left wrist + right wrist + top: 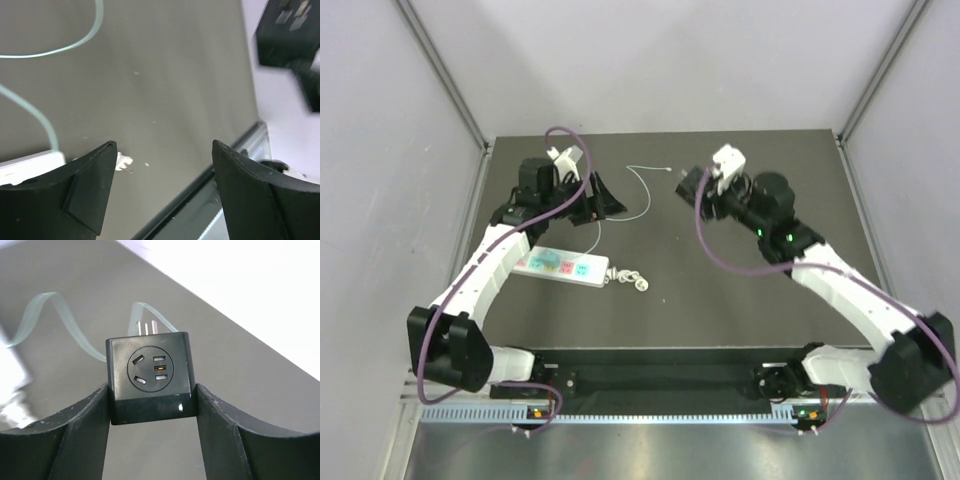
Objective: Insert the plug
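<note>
power strip (562, 266) sits near-left on table (720, 300), coiled white cord (628, 279) touching its right end; further back, left gripper (164, 147) is spread wide and empty, right gripper (150, 392) clamps the plug (149, 375) far centre-right, thin wire (642, 190) looping between them

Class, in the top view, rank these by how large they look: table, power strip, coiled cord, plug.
1. table
2. power strip
3. coiled cord and plug: they look alike. The plug is raised and partly hidden between jaws, so I won't rank them.
</note>
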